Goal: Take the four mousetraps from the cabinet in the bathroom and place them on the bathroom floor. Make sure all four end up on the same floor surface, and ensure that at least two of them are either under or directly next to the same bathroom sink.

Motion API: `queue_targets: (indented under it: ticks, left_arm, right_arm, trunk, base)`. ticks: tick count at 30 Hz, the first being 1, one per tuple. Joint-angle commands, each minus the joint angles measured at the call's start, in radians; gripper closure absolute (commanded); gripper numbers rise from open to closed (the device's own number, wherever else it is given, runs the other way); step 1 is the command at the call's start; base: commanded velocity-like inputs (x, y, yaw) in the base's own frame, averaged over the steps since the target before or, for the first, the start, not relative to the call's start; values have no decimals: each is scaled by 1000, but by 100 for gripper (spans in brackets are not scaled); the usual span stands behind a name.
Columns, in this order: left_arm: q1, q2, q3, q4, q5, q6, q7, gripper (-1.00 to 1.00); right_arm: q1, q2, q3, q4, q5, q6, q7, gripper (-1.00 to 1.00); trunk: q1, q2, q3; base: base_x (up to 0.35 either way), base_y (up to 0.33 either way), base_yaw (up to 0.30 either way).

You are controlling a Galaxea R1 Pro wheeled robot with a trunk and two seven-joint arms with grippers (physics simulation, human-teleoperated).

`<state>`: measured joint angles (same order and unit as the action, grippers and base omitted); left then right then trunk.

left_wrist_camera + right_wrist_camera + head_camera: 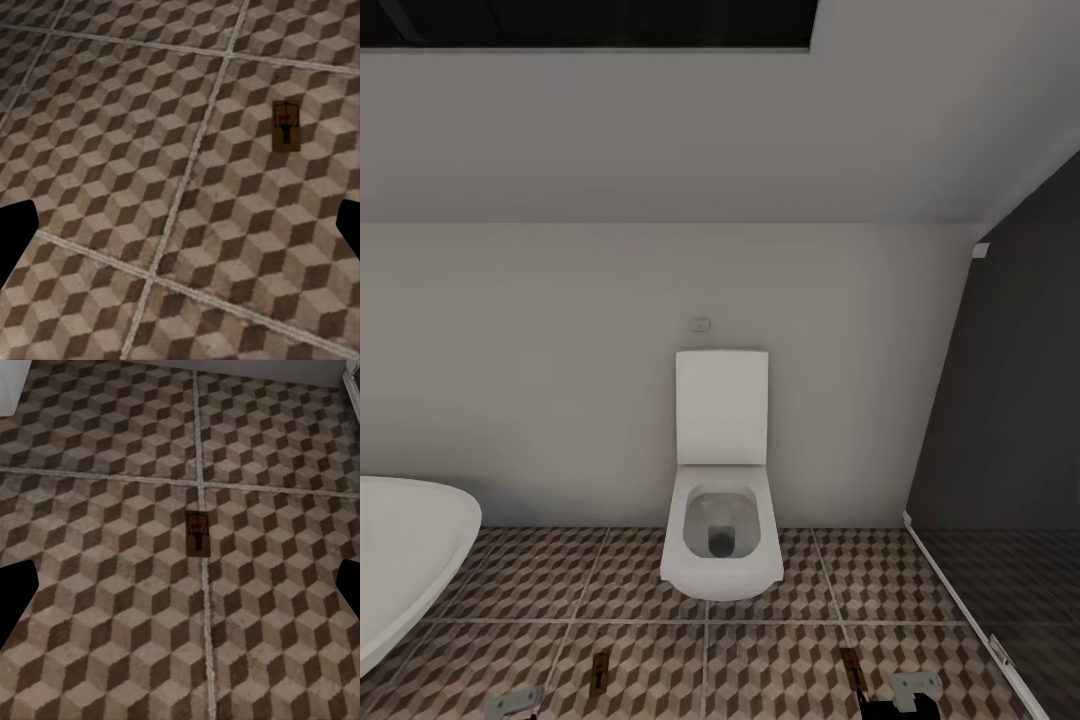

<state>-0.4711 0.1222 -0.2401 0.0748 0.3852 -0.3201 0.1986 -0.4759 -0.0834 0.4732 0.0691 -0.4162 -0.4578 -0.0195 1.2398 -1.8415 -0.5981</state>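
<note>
Two mousetraps lie flat on the cube-patterned bathroom floor (760, 660). One mousetrap (600, 671) is near my left gripper (515, 701); the left wrist view has it (286, 126) lying ahead of the open left gripper (180, 229). The other mousetrap (850, 666) lies by my right gripper (913, 690); in the right wrist view it (197, 533) rests on a grout line ahead of the open right gripper (180, 592). Both grippers hold nothing. The cabinet and the sink are out of view.
A white toilet (722, 510) stands against the back wall, straight ahead. The curved white bathtub (405, 550) fills the left side. A dark glass partition (1010, 450) with a white floor rail (950, 585) closes off the right.
</note>
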Motion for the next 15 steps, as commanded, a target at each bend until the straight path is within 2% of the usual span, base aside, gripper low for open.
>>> queue_targets:
  ticks: [1, 15]
  left_arm:
    - [-1, -1, -8, 3, 6, -5, 1, -100]
    - [-1, 1, -8, 3, 6, -5, 5, -100]
  right_arm:
    - [-1, 1, 8, 3, -4, -4, -2, -100]
    - [-1, 1, 8, 3, -4, -4, -2, -100]
  trunk:
    - [0, -1, -1]
    - [0, -1, -1]
  base:
    - [0, 0, 0]
    - [0, 0, 0]
